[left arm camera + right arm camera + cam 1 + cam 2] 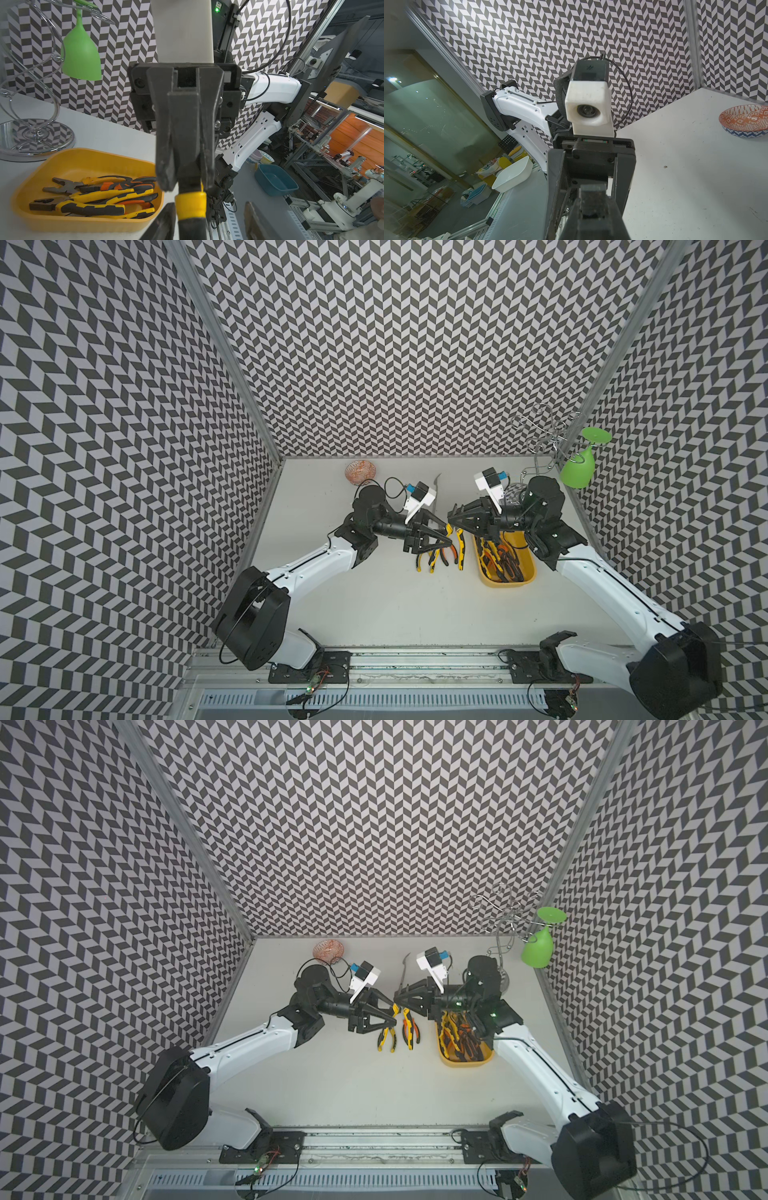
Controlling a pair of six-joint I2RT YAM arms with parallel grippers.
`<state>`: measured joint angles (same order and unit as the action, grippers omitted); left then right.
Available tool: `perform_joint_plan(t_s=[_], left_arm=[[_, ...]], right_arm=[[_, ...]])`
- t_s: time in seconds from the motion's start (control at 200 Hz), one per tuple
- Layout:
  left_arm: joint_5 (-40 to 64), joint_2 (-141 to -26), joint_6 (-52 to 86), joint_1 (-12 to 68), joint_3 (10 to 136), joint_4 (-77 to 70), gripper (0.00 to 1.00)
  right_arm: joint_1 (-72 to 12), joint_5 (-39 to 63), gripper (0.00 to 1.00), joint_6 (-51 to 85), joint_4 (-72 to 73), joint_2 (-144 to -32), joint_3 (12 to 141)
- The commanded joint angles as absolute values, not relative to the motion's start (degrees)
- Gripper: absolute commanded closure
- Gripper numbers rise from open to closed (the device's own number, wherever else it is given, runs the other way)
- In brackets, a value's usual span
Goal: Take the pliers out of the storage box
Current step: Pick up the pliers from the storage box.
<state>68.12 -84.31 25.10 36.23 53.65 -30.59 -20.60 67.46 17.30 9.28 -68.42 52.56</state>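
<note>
Over the table's middle, my right gripper (451,517) (184,180) is shut on the head end of yellow-and-black pliers (191,204). Their handle reaches toward my left gripper (445,541) (209,205). The left fingers (165,220) stand on either side of that handle, one close against it and the other a clear gap away, so this gripper is open. To the right, the yellow storage box (527,570) (83,158) holds several more pliers (93,197) lying side by side. In the right wrist view the shut right gripper (592,199) and the left arm show.
Two pliers (432,560) (409,1029) lie on the table under the left gripper, left of the box. An orange patterned bowl (360,472) and a thin spoon (436,483) sit at the back. A wire rack with a hanging green glass (579,464) stands back right.
</note>
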Motion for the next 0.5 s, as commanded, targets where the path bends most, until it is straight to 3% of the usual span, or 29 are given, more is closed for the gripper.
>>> perform_joint_plan(t_s=[0.0, 0.08, 0.16, 0.325, 0.416, 0.456, 0.496], left_arm=[[68.9, -85.8, 27.0, 37.4, 56.1, -33.5, 0.47], [67.5, -86.7, 28.0, 37.7, 56.7, -34.0, 0.52], [66.1, -87.5, 30.8, 37.7, 56.7, -36.2, 0.71], [65.1, -88.6, 33.8, 37.8, 56.4, -39.3, 0.73], [63.2, -88.7, 34.6, 37.8, 55.9, -40.3, 0.62], [63.1, -88.9, 34.7, 37.8, 55.9, -40.5, 0.66], [63.0, -88.9, 34.8, 37.8, 55.8, -40.4, 0.77]], right_arm=[[-21.2, 66.7, 1.0, 18.8, 15.3, -68.5, 54.7], [-21.2, 65.5, 1.0, 18.9, 15.4, -68.3, 54.3], [-21.3, 64.5, 1.0, 18.9, 15.5, -68.2, 53.9], [-21.3, 62.4, 1.0, 19.0, 14.9, -68.3, 52.9], [-21.3, 60.8, 1.0, 19.0, 14.9, -68.2, 52.3], [-21.3, 60.3, 1.0, 19.0, 14.8, -68.2, 52.2], [-21.2, 59.6, 1.0, 19.0, 14.6, -68.0, 52.2]])
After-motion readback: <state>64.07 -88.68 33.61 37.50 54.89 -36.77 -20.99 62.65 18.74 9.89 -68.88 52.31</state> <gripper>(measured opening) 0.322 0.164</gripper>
